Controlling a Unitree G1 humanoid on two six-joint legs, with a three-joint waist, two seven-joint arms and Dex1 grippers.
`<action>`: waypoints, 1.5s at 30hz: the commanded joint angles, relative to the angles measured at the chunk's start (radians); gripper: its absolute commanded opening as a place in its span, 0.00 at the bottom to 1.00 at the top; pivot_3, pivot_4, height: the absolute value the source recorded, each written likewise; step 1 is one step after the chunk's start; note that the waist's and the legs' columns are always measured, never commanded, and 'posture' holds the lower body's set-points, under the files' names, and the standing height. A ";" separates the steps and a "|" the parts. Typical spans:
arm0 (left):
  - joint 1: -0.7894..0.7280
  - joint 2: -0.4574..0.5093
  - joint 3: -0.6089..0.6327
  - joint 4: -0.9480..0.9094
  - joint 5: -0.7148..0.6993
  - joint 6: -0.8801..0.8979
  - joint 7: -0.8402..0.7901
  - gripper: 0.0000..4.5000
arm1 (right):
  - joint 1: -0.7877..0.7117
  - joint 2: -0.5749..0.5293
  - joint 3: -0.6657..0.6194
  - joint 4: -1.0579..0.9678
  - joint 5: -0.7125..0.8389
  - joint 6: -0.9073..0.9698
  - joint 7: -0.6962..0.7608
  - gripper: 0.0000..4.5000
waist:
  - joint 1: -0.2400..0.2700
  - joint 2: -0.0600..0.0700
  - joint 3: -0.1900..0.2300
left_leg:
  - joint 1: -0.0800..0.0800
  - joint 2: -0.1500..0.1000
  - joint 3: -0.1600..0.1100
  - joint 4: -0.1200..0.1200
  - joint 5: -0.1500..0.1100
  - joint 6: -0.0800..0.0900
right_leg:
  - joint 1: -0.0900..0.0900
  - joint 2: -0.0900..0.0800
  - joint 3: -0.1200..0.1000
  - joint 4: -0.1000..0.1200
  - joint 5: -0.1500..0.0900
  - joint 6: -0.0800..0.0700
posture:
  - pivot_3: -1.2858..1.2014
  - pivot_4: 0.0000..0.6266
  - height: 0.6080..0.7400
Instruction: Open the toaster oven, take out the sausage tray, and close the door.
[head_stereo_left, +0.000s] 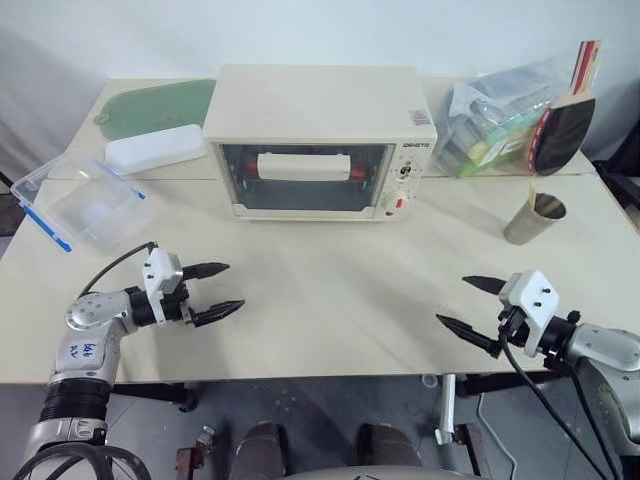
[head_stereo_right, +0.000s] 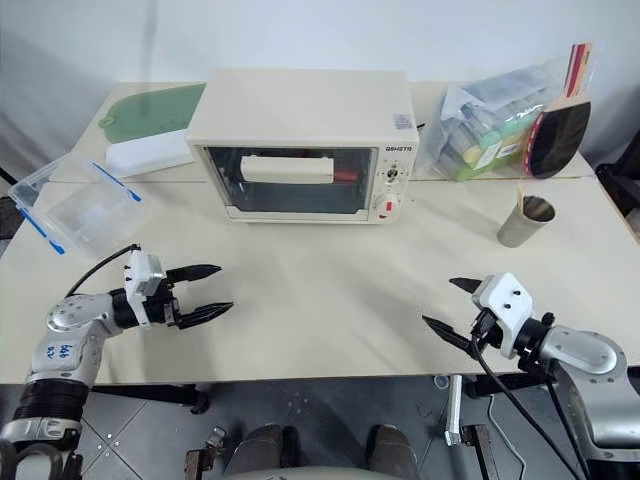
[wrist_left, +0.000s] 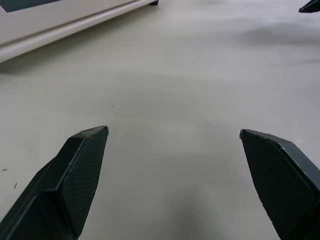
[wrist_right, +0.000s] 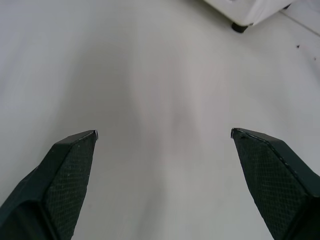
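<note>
Centrally at the far side of the worktop (head_stereo_left: 330, 290) sits the cream toaster oven (head_stereo_left: 318, 140), small label on top, door (head_stereo_left: 303, 178) shut. Left end effector (head_stereo_left: 222, 290) and right end effector (head_stereo_left: 468, 303) hover wide and empty over bare near worktop, well apart.

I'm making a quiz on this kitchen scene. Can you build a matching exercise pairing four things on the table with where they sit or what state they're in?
Things:
1. door
2. clear container
3. metal cup
4. left gripper

States or places:
A. open, over bare table
B. shut, with a cream bar handle
C. on the oven's knob side
D. on the oven's other side, blue clips

Pairs: 1-B, 2-D, 3-C, 4-A
</note>
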 joint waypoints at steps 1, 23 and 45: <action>-0.004 0.015 0.022 -0.049 -0.020 0.016 -0.003 1.00 | -0.015 -0.015 -0.013 -0.059 0.031 0.033 -0.006 1.00 | 0.001 0.000 0.000 | 0.000 0.000 0.000 0.000 0.000 0.000 | 0.000 0.000 0.000 0.000 0.000 0.000 | 0.52 0.24 1.00; -0.026 -0.043 0.167 -0.199 -0.141 0.100 0.142 1.00 | -0.820 0.181 0.354 0.193 0.069 0.253 -0.008 1.00 | -0.024 0.000 0.000 | -0.001 0.000 0.003 0.000 0.000 0.000 | -0.003 0.000 0.002 0.001 0.000 0.000 | 0.52 0.24 1.00; -0.066 0.029 0.299 -0.179 -0.226 0.224 0.240 1.00 | -1.026 0.332 0.459 0.384 -0.008 0.091 0.287 1.00 | -0.059 0.000 0.000 | -0.001 0.001 0.004 -0.003 0.000 0.000 | -0.006 0.000 0.002 0.002 0.000 0.000 | 0.52 0.24 1.00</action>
